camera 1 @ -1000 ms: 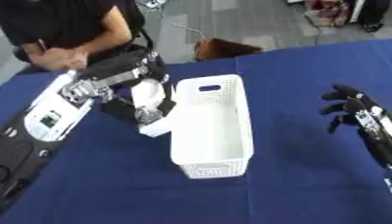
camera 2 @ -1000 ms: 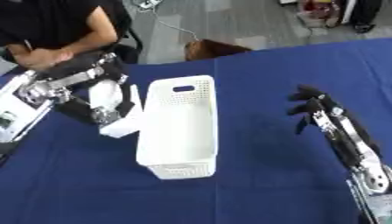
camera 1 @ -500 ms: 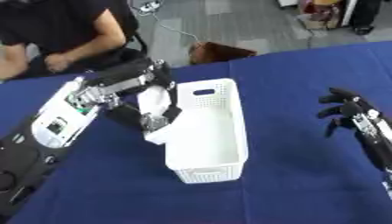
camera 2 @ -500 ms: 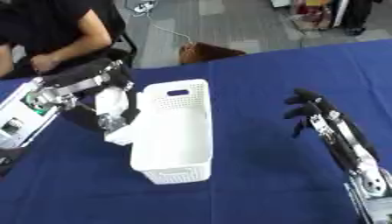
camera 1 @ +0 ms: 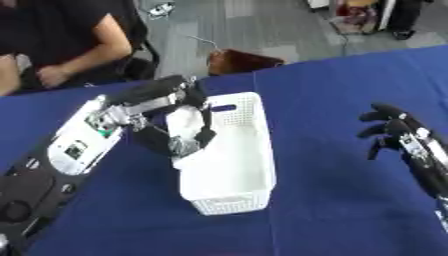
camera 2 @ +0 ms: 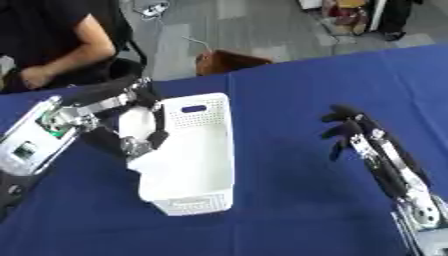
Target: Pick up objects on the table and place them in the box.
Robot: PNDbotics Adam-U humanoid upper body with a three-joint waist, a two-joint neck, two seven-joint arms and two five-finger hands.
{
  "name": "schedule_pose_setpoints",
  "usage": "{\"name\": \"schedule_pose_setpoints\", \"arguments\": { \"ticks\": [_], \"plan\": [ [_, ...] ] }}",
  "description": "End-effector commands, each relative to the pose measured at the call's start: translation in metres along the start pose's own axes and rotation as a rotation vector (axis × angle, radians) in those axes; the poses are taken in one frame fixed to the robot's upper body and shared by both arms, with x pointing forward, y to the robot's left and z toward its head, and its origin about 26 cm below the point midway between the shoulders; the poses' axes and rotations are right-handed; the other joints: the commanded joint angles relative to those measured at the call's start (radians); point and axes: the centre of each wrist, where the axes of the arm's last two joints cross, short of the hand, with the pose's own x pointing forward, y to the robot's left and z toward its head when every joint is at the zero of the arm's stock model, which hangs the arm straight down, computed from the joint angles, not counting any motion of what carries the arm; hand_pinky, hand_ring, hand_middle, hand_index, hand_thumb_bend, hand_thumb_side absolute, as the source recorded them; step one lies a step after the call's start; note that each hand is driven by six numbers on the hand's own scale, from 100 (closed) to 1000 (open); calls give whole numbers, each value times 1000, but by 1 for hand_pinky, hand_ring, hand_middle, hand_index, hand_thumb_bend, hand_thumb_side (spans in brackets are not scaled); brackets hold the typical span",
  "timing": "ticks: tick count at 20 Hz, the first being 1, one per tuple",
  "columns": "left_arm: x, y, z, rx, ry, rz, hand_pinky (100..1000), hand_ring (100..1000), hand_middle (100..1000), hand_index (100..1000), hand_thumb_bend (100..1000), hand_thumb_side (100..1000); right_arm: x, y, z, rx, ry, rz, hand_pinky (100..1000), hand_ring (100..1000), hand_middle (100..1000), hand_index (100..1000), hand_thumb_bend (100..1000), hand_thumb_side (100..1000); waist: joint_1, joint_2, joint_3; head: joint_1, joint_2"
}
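Note:
A white perforated box [camera 1: 234, 172] lies lengthwise on the blue table [camera 1: 324, 200]. My left hand [camera 1: 194, 102] hovers at the box's left rim, with its fingers curled round a white object [camera 1: 182, 123]. The object hangs partly over the rim and the inside of the box; what kind of thing it is I cannot make out. My right hand [camera 2: 352, 129] stays above the table to the right of the box, apart from it, fingers relaxed and holding nothing. I see nothing lying on the box's floor.
A person sits at the table's far left edge, forearms resting near the corner [camera 1: 52, 75]. Beyond the far edge a brown object [camera 1: 241, 60] sits on the grey floor. Blue cloth stretches between the box and my right hand.
My left hand has carried the white object to the right, from beside the box to over its left rim. The camera has shifted a little. My right hand has hardly moved.

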Motion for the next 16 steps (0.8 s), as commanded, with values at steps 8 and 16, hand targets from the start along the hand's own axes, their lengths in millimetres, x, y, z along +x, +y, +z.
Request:
{"name": "schedule_pose_setpoints", "arguments": {
  "ticks": [8, 16],
  "plan": [
    [-12, 13, 16, -77, -116, -156, 100, 100, 100, 104, 100, 276, 15, 3, -20, 42, -73, -2, 417, 670, 761, 933, 100, 873, -4, 16, -50, 31, -30],
    [-4, 18, 12, -100, -96, -316, 700, 793, 848, 875, 100, 671, 17, 4, -22, 50, -82, -4, 417, 670, 762, 933, 100, 875, -6, 26, -58, 45, -33]
  ]
}}
